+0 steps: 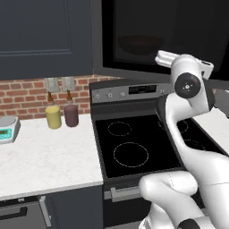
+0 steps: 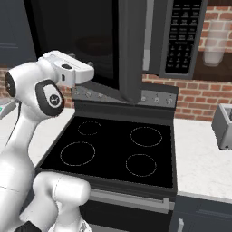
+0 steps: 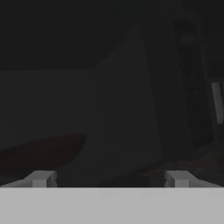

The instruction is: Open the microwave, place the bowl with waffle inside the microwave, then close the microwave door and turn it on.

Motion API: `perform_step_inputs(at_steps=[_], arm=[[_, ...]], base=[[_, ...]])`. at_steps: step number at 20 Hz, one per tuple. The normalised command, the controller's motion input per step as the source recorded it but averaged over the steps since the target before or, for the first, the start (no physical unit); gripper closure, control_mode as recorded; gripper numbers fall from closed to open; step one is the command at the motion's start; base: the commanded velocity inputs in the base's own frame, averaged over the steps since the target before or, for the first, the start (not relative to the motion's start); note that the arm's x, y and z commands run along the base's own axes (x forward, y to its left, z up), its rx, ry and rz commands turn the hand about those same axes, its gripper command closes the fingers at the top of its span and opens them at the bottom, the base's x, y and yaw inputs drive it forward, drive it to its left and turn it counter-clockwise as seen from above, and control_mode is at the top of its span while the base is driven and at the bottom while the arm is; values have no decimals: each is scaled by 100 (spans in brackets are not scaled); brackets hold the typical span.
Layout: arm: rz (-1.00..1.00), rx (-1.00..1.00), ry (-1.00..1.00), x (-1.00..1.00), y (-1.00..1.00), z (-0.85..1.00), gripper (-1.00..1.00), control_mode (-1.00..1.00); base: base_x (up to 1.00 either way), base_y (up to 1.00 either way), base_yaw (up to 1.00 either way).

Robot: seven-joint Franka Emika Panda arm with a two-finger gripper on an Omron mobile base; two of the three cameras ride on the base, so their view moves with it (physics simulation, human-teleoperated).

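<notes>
The microwave [image 2: 181,41] hangs above the stove, its keypad on the right. The microwave door [image 2: 131,50] of black glass stands swung partway out toward me, its free edge over the stove's back panel. Behind the glass the dark reddish-brown bowl [image 1: 141,44] [image 2: 97,45] shows dimly; I cannot make out a waffle in it. My gripper [image 3: 109,178] is raised to the door's height, close in front of the glass, fingertips [image 3: 41,178] wide apart and open with nothing between them. In the hand view the bowl [image 3: 43,153] lies at lower left.
A black-topped stove [image 1: 134,143] sits below the microwave. On the white counter [image 1: 44,156] to the left stand a yellow bottle [image 1: 53,116], a purple bottle [image 1: 71,115] and a scale [image 1: 6,129]. A grey appliance [image 2: 224,127] sits on the right counter.
</notes>
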Motion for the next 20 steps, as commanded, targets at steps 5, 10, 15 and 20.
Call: perform_step_inputs(at_steps=[5,10,15,20], arm=[[16,4,4,56,-41,5,-100,-100],[11,0,5,47,-14,2,-100,-100],[7,0,7,38,-5,1,-100,-100],[7,0,6,40,-3,0,-100,-100]], base=[[0,0,0],[0,0,0],[0,0,0],[0,0,0]])
